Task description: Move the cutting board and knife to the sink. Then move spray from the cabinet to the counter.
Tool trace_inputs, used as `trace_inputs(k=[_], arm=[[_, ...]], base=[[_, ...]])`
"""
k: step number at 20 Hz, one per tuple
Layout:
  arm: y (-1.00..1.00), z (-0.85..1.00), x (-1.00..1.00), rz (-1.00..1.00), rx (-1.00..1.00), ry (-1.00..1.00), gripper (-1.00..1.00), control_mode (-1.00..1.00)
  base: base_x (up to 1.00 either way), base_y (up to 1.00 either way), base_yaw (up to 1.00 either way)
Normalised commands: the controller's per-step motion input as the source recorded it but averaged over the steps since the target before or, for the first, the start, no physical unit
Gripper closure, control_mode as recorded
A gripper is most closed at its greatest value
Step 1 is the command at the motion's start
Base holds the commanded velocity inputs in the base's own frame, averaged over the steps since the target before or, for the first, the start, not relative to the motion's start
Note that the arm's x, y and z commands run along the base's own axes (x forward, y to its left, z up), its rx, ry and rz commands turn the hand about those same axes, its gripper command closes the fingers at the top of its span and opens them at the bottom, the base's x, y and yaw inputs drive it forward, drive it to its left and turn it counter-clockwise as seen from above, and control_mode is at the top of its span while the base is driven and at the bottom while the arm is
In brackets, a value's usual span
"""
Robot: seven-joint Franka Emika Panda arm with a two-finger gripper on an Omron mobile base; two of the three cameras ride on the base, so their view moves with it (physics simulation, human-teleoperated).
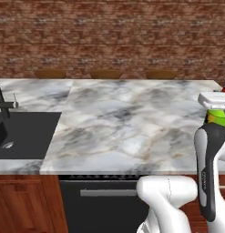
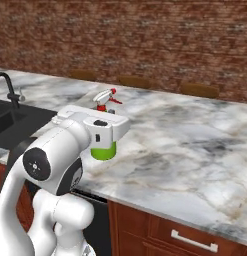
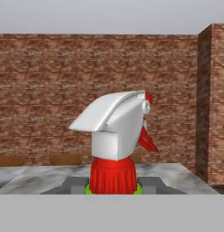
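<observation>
The green spray [image 2: 103, 151] stands upright near the front edge of the marble counter [image 2: 195, 150], its whitish trigger nozzle [image 2: 105, 97] rising above my hand. My gripper [image 3: 112, 183] is shut on the spray, one finger on each side of its green body just under the red collar. From the left base camera the spray [image 1: 217, 117] shows as a green band under the hand at the counter's right end. The black sink [image 1: 27, 132] and its faucet [image 1: 1, 98] lie far to the left. The cutting board and the knife are out of view.
A dark slab [image 1: 0, 134] leans in the sink's left end; I cannot tell what it is. Stool backs [image 1: 104, 73] line the counter's far edge before a brick wall. A dishwasher front [image 1: 104, 195] and wooden drawers [image 2: 195, 240] sit below the counter [image 1: 132, 123].
</observation>
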Motion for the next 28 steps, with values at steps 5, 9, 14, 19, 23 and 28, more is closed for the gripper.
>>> trace_inputs(k=[5,9,14,19,23,28], arm=[[0.00,0.00,0.00,0.00,0.00,0.00,1.00,1.00],[0.00,0.00,0.00,0.00,0.00,0.00,1.00,1.00],[0.00,0.00,0.00,0.00,0.00,0.00,1.00,1.00],[0.00,-0.02,0.19,0.04,0.00,0.00,1.00,-1.00],[0.00,-0.08,0.41,0.18,0.00,0.04,1.00,-1.00],[0.12,-0.13,0.24,0.25,-0.01,0.04,1.00,-1.00]], base=[[0.33,-0.49,0.24],[0.19,-0.15,0.09],[0.61,-0.06,0.06],[0.32,0.00,0.03],[0.00,0.00,0.00],[0.00,0.00,0.00]])
